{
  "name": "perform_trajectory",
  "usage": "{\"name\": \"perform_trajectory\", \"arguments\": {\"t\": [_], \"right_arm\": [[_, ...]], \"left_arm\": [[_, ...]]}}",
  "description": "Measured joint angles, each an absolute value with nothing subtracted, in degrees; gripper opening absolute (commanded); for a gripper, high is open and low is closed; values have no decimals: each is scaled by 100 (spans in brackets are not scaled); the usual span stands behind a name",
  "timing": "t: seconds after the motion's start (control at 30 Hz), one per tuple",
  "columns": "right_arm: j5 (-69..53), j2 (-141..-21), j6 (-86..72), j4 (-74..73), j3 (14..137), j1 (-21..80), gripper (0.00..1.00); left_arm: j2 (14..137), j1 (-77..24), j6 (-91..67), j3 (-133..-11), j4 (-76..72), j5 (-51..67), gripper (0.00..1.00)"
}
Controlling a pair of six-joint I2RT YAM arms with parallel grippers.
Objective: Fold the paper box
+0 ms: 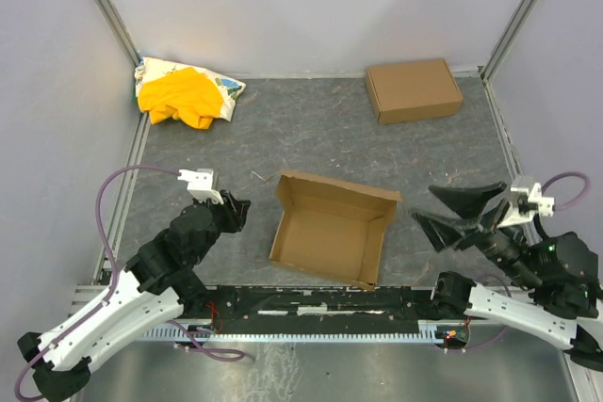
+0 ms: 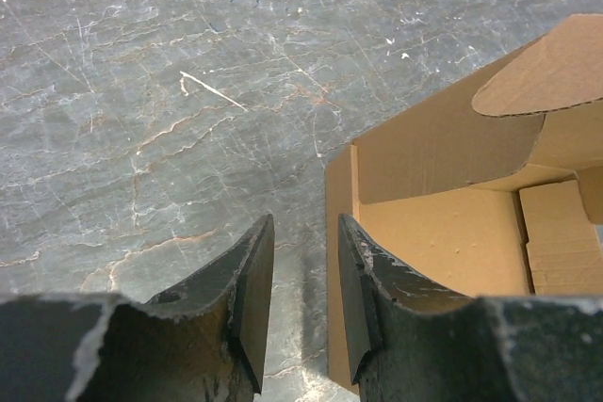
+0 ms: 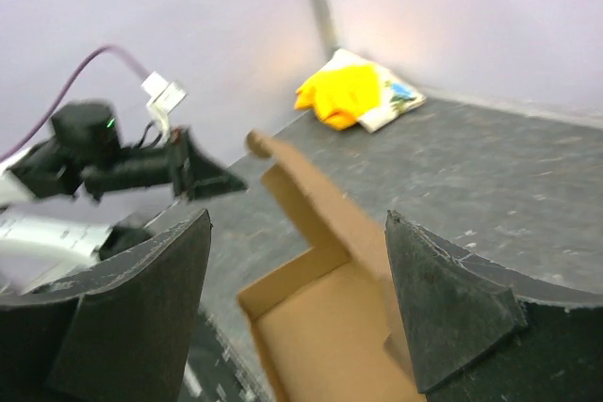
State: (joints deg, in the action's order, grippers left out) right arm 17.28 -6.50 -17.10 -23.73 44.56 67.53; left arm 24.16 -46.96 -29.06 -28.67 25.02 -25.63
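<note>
Sitting near the table's front edge, between the two arms, the paper box (image 1: 330, 233) is plain brown cardboard raised into a shallow open tray, with one rounded flap loose. The left gripper (image 1: 240, 212) hangs just beside its left corner, its black jaws a narrow gap apart and gripping nothing. The right gripper (image 1: 450, 214) stands off the right wall, spread wide and empty. Farther back, a closed cardboard box (image 1: 415, 89) and a crumpled yellow-and-white cloth heap (image 1: 188, 93) lie on the grey veined table (image 1: 311, 129).
</note>
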Motion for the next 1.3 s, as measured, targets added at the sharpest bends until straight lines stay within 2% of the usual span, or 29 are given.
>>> {"name": "perform_trajectory", "arguments": {"t": [0.13,0.33,0.5,0.73,0.97,1.3], "right_arm": [[2650,-1999,-1463,-2263,5330,6753,86],[3837,-4654,-1096,-2484,6554,6751,92],[4051,-5769,-921,-2825,7107,6429,94],[3068,-6438,-1188,-3212,7446,5155,93],[1758,-6681,-1468,-3535,7301,5100,87],[646,-6239,-1966,-3728,6119,5127,85]], "left_arm": [[2563,-4696,-2906,-2867,2449,-2652,40],[2617,-4696,-2902,-2867,2368,-2757,40],[2512,-4696,-2899,-2867,2370,-2849,40],[2373,-4696,-2899,-2867,2392,-2869,40],[2281,-4696,-2893,-2867,2405,-2982,40],[2276,-4696,-2818,-2867,2399,-2991,41]]}}
